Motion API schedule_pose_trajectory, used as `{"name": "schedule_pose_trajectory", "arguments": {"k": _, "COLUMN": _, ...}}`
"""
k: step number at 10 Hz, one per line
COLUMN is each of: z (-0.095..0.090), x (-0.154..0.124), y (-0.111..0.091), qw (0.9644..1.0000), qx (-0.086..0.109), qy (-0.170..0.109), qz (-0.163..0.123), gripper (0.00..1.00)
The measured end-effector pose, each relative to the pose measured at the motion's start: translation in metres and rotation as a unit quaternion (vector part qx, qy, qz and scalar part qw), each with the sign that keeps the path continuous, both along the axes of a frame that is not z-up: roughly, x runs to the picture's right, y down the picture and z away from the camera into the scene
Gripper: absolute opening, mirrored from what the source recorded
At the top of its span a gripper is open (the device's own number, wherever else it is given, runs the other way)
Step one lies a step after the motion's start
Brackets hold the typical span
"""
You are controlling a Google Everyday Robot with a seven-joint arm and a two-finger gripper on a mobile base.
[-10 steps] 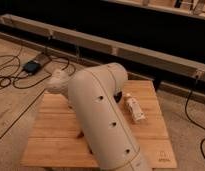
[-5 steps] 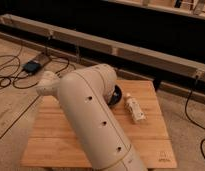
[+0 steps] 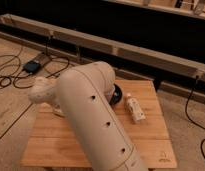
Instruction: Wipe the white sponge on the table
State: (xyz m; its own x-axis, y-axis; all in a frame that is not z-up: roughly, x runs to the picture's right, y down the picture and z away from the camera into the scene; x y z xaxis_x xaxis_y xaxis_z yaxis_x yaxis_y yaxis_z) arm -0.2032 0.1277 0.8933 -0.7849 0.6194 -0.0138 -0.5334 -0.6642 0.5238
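The table (image 3: 146, 132) is a light-brown slatted wooden square in the lower middle of the camera view. My big cream-white arm (image 3: 93, 117) crosses it from the bottom edge up to an elbow, then bends left to the wrist (image 3: 42, 92). My gripper (image 3: 57, 111) hangs below the wrist over the table's left part, mostly hidden by the arm. The white sponge does not show; the arm covers the table's left and middle.
A dark bowl (image 3: 116, 94) peeks out behind the arm at the table's back. A pale elongated object (image 3: 135, 110) lies on the right part. Black cables (image 3: 11, 75) and a small box (image 3: 32, 65) lie on the floor at left. A long rail (image 3: 146, 52) runs behind.
The arm has swung left across the table, its wrist end now over the left edge. The dark bowl is still in view behind it. The pale object has not moved.
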Motion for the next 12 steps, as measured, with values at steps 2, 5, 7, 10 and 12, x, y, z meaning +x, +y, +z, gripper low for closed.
{"name": "schedule_pose_trajectory", "arguments": {"k": 2, "z": -0.010, "x": 0.016, "y": 0.012, "qw": 0.9999, "qx": 0.000, "qy": 0.003, "qz": -0.015, "gripper": 0.00}}
{"name": "schedule_pose_trajectory", "arguments": {"k": 5, "z": -0.006, "x": 0.057, "y": 0.012, "qw": 0.9991, "qx": 0.008, "qy": 0.038, "qz": -0.018, "gripper": 0.00}}
{"name": "schedule_pose_trajectory", "arguments": {"k": 7, "z": 0.003, "x": 0.076, "y": 0.002, "qw": 0.9979, "qx": 0.021, "qy": 0.060, "qz": -0.012, "gripper": 0.00}}
{"name": "schedule_pose_trajectory", "arguments": {"k": 10, "z": 0.022, "x": 0.094, "y": -0.027, "qw": 0.9941, "qx": 0.057, "qy": 0.093, "qz": 0.001, "gripper": 0.00}}
{"name": "schedule_pose_trajectory", "arguments": {"k": 12, "z": 0.033, "x": 0.084, "y": -0.042, "qw": 0.9919, "qx": 0.082, "qy": 0.097, "qz": -0.003, "gripper": 0.00}}
